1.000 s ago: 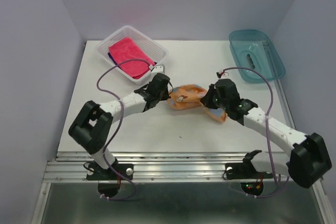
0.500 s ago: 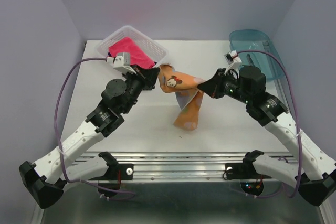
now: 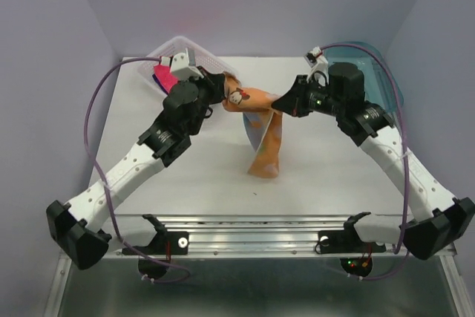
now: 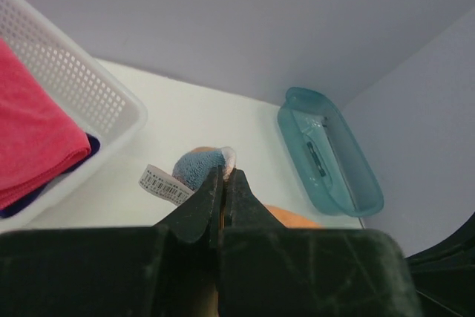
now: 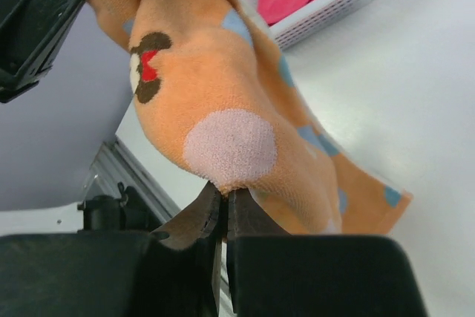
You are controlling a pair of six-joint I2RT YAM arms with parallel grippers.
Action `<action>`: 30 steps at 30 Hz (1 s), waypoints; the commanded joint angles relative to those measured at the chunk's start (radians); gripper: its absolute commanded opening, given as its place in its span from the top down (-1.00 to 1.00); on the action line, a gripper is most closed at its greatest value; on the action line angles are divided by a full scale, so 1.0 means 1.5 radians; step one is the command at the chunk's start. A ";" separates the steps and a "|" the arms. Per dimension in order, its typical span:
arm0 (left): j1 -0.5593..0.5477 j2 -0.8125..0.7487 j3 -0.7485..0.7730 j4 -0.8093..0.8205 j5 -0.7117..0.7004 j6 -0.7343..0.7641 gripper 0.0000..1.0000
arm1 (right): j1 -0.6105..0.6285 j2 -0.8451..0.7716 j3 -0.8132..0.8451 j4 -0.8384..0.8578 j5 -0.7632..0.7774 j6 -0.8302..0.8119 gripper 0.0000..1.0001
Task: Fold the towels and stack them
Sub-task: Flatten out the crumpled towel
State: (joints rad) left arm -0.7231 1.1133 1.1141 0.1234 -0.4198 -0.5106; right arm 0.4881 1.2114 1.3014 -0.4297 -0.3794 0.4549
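Left gripper (image 4: 225,177): the fingers were clenched on one corner of the orange towel (image 3: 264,137), with the corner's blue patch and a printed label showing just past the tips. Right gripper (image 5: 225,194): the fingers were likewise clamped on the opposite top edge, with the pink spot sitting directly above the tips.

Compared with one second earlier, I noted three changes:

1. Both arms had risen from a low posture over the middle of the table (image 3: 185,180) to a raised one nearer its far edge.
2. The orange towel, previously bunched on the surface between the grippers, hung suspended between them.
3. The cloth had not opened flat. It drooped in a twisted band, and its lowest fold appeared to reach the surface; I could not confirm contact.

The pink-red towel (image 4: 30,139) lay in the white basket (image 4: 82,88) at the far left corner, over a sliver of the dark purple towel (image 4: 88,146).

In my judgement the lift phase was complete. The cloth needed spreading before any fold, and no towel had yet been stacked.
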 commanded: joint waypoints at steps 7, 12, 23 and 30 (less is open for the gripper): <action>0.124 0.303 0.441 -0.045 0.160 0.082 1.00 | -0.269 0.313 0.445 -0.073 -0.238 -0.096 0.99; 0.125 0.306 0.505 -0.046 0.177 0.097 1.00 | -0.276 0.378 0.687 -0.146 -0.279 -0.121 0.99; 0.115 0.126 0.028 -0.002 0.184 -0.043 1.00 | -0.271 0.004 -0.154 0.077 -0.236 0.039 0.85; 0.105 -0.014 -0.248 -0.141 0.173 -0.168 0.25 | -0.247 -0.235 -0.459 -0.102 -0.164 0.083 -0.51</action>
State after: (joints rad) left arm -0.5663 1.1778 0.8040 0.0296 -0.1139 -0.6418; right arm 0.1139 1.0153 0.6598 -0.4767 -0.6823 0.5285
